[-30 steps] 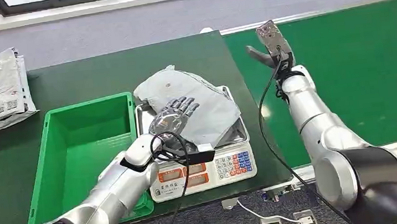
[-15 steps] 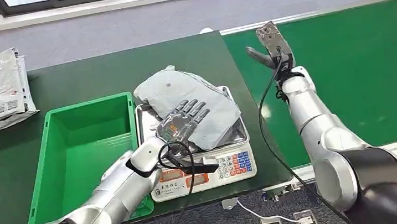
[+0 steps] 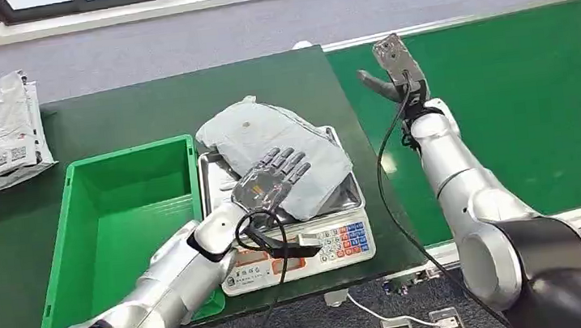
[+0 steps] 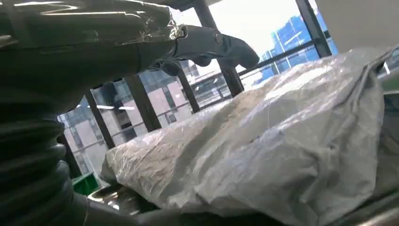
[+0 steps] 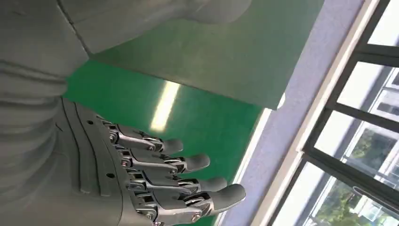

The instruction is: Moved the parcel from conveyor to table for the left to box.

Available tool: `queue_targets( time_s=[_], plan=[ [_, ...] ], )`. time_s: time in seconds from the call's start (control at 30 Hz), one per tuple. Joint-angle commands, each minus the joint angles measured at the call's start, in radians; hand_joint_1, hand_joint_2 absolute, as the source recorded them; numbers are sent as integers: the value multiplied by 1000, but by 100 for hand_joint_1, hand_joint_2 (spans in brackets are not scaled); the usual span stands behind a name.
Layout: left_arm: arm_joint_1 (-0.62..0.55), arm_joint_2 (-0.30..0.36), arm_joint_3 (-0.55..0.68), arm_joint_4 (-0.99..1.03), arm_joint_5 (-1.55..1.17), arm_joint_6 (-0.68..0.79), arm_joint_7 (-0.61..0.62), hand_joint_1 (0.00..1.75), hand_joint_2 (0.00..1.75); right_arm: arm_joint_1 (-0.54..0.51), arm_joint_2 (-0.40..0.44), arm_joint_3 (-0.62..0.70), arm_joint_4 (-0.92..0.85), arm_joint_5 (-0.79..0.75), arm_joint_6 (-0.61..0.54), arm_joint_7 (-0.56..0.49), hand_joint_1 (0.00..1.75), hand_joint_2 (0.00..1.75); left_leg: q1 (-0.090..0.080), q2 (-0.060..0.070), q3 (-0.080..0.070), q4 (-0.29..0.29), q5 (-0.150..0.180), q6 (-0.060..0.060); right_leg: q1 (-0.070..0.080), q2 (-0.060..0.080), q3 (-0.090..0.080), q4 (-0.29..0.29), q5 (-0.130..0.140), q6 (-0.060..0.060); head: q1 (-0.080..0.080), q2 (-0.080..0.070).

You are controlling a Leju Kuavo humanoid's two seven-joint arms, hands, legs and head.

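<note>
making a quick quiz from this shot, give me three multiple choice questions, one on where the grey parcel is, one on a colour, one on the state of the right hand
1. Where does the grey parcel lie?
A. in the bin
B. on the scale
C. on the conveyor

2. What colour is the bin beside the scale?
A. green
B. blue
C. red

3. How is the right hand?
A. holding the parcel
B. pressing the scale's keys
C. open and holding nothing, above the conveyor

Answers:
1. B, the parcel rests on the scale's metal tray, with the left hand over it.
2. A, its walls and floor are bright green.
3. C, its fingers are spread with nothing between them.
</note>
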State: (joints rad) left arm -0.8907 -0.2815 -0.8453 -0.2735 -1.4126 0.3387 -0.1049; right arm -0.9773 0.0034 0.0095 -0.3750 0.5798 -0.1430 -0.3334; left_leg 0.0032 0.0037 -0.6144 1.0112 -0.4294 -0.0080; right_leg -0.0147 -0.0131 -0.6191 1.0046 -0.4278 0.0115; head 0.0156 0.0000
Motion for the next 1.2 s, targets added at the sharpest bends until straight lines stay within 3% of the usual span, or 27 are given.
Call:
queue_targets(
  time_s=[0.03, 1.0, 1.2],
  plan=[
    [15, 42, 10, 59, 36, -85, -11, 175, 175, -38, 10, 40, 52, -7, 1, 11, 0, 175, 0, 4, 4, -3, 0, 0, 0, 5, 3, -3, 1, -1, 0, 0],
    [-7, 39, 151, 44, 127, -8, -43, 175, 175, -21, -3, 64, 58, -24, 8, 8, 0, 175, 0, 2, 3, -2, -1, 0, 0, 3, 2, -2, 0, -1, 0, 0],
    [-51, 29, 261, 25, 210, 70, -77, 175, 175, -26, 4, 72, 58, -26, -1, 18, 0, 175, 1, 1, 1, 0, -1, 0, 1, 2, 0, -1, 0, -1, 0, 0]
  ],
)
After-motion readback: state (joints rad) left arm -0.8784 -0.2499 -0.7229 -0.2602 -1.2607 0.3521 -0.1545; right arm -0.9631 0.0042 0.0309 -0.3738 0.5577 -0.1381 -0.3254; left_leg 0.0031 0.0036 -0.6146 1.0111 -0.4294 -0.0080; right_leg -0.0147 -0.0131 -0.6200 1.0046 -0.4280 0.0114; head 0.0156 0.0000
